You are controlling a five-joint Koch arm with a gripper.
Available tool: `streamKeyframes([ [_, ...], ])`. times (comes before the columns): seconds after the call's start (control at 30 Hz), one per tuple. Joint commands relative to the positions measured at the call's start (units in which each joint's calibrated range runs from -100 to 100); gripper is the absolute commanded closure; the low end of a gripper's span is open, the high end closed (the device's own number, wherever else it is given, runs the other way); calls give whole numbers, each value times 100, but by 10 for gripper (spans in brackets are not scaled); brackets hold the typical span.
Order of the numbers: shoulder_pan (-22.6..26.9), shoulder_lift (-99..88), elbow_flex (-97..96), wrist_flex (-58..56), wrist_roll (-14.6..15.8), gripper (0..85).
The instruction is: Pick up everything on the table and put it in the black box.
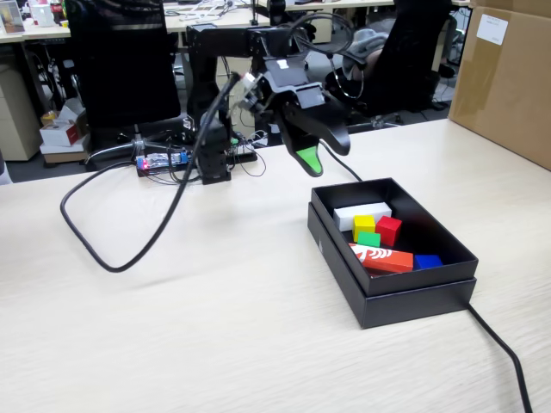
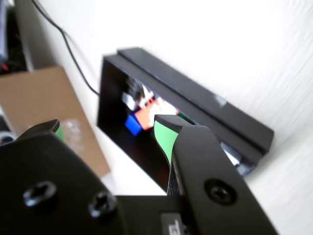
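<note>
Black box [image 1: 405, 297] nearest, arm [image 1: 258, 60] bent above its far edge, empty jaws apart.

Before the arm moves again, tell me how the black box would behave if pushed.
The black box looks like thin cardboard, so probably light. Its flat base on the smooth table suggests it slides, not tips. The cable at its corner might drag.

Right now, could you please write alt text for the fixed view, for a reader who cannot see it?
An open black box on a pale table holds yellow, green and red cubes beside white, red-orange and blue blocks. The gripper hangs above the box's far corner, holding nothing.
</note>
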Motion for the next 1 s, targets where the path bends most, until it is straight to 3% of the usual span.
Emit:
streamKeyframes([
  [0.0, -151, -769, -74, 198, -117, 426],
  [0.47, -562, -3546, -4788, 2298, -186, 415],
  [0.73, -664, -4728, -6429, 2946, 39, 412],
  [0.77, -674, -4889, -6783, 3196, 44, 374],
  [0.97, -791, -5187, -8188, 4622, 5, 362],
])
